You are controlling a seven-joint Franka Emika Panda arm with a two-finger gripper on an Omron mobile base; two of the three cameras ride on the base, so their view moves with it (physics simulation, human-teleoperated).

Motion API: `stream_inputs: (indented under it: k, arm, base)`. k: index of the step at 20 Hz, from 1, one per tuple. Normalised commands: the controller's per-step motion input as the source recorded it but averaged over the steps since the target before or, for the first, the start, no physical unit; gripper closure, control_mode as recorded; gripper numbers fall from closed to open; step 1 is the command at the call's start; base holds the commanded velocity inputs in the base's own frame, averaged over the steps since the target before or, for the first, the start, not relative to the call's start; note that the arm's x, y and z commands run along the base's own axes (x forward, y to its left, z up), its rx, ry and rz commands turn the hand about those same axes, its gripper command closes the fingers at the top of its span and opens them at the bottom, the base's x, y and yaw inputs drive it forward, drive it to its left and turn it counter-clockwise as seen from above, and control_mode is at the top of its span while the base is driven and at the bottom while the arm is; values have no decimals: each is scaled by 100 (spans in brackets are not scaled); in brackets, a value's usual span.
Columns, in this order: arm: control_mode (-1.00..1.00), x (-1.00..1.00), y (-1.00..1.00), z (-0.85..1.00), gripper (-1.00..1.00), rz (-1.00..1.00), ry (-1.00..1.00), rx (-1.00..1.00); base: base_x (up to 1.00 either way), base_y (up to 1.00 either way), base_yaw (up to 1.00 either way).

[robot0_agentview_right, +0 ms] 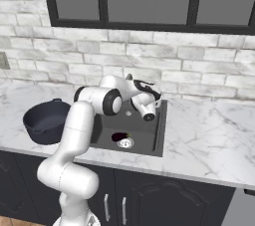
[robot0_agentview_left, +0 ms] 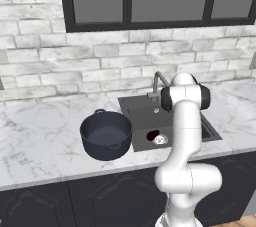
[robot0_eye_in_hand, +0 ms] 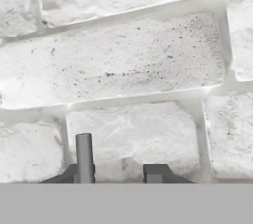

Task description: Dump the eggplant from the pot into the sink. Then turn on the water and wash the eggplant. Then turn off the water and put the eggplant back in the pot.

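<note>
The eggplant point(robot0_agentview_left: 152, 134) point(robot0_agentview_right: 119, 136) lies in the sink point(robot0_agentview_left: 145, 113) point(robot0_agentview_right: 149, 135), next to the round silver drain point(robot0_agentview_right: 125, 143). The dark pot point(robot0_agentview_left: 106, 133) point(robot0_agentview_right: 46, 120) stands upright on the counter left of the sink, and its inside looks bare. My gripper point(robot0_agentview_right: 132, 81) point(robot0_eye_in_hand: 116, 173) is up behind the basin by the faucet point(robot0_agentview_left: 159, 78), pointing at the brick wall. Its jaws are open, with nothing held between them. A grey faucet rod point(robot0_eye_in_hand: 84, 156) rises just beside the left fingertip. No water shows.
White marble counter point(robot0_agentview_left: 45, 136) runs left and right of the sink. A white brick wall point(robot0_eye_in_hand: 128, 60) stands close behind the faucet, with a dark-framed window point(robot0_agentview_left: 130, 1) above it. Dark cabinet fronts point(robot0_agentview_right: 164, 200) sit below the counter.
</note>
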Motion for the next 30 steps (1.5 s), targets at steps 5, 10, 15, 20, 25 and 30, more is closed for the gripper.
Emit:
stream_inputs:
  k: [5,10,15,20,25,30]
  arm:
    - [-100,0,-55,-7,100,-1,1,0]
    - [-100,0,-60,-10,100,-1,2,0]
    - [-100,0,-67,-11,100,-1,3,0]
    - [-100,0,-71,-15,100,-3,7,1]
    - [-100,0,-77,-19,100,-3,9,3]
    - [-100,0,-79,-28,100,-3,11,4]
  base:
    - [0,0,0]
    - [0,0,0]
    - [0,0,0]
    - [0,0,0]
    - [0,0,0]
    - [0,0,0]
